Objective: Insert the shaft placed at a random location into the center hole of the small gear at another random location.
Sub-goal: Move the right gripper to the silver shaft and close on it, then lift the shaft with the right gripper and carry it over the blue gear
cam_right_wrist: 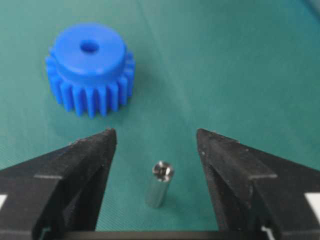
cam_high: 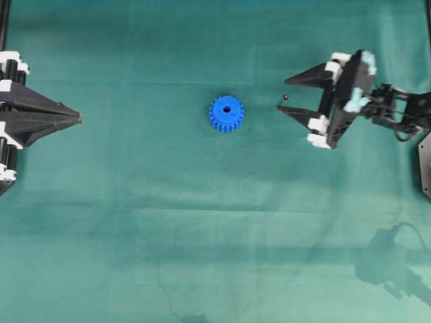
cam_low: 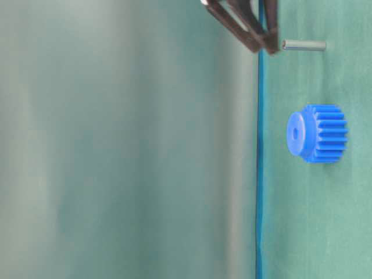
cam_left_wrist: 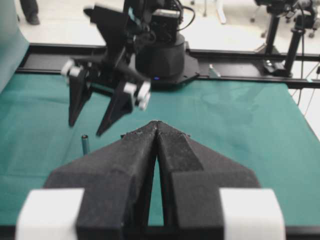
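Green cloth-covered worktop, evenly lit, creased faintly across the lower half in the overhead view. At far left, left gripper with black fingers pressed together to a single point, held high near the edge, well apart from everything else; in its own wrist view, same fingers meeting at the tips, only a thin slit between them further back. Near the middle, small gear, bright blue, lying flat with teeth around the rim and raised hub upward; center hole dark, round, unfilled. From the table-level view, gear seen side-on, hub and hole facing away from the cloth. Further right, shaft, a tiny shiny dot from above, standing upright on the cloth, well apart from the gear. In the right wrist view, shaft a short silvery cylinder with a recessed top, standing between the two black fingers, touching neither, the gear beyond it. At right, right gripper spread wide, fingertips on either side of the shaft, empty. In the left wrist view, shaft upright just below the right gripper.
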Available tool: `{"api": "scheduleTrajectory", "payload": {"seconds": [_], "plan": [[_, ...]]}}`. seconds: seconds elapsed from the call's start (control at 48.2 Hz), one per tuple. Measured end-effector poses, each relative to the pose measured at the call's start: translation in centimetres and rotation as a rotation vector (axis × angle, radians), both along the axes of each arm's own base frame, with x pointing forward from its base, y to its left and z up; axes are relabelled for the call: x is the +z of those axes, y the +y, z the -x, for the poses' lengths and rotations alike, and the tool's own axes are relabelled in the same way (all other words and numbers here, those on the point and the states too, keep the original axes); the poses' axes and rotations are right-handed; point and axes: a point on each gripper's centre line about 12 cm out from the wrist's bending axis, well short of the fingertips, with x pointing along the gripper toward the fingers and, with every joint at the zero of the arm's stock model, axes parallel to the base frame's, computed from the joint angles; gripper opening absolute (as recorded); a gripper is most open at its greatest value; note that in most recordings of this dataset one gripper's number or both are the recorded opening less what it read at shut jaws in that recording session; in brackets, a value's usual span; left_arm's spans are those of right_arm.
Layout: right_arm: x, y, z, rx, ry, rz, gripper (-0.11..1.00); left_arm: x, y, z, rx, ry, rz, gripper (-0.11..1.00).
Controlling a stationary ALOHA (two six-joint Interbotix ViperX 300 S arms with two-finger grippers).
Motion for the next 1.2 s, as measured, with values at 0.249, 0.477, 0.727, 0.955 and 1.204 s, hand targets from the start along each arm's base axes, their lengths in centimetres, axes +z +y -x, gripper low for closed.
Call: {"api": "scheduleTrajectory", "payload": {"seconds": [0.249, 0.477, 0.727, 0.955, 1.204], "plan": [[-1.4, -0.1, -0.2, -0.012, 0.026, -0.018, 0.65, -0.4, 0.0, 0.0, 0.000, 0.011, 0.005, -0.01], [-1.2, -0.2, -0.1, -0.026, -0.002, -0.037, 0.51, -0.5, 0.0, 0.0, 0.000, 0.017, 0.006, 0.00], [-1.3, -0.1, 0.2, -0.027, -0.003, -0.037, 0.12, -0.4, 0.0, 0.1, 0.000, 0.017, 0.006, -0.01], [-1.3, -0.1, 0.2, -0.029, -0.009, -0.037, 0.12, -0.5, 0.0, 0.1, 0.000, 0.021, 0.003, 0.00], [-0.1, -0.2, -0.3, -0.027, -0.032, -0.034, 0.12, -0.5, 0.0, 0.2, 0.000, 0.024, 0.006, 0.00]]}}
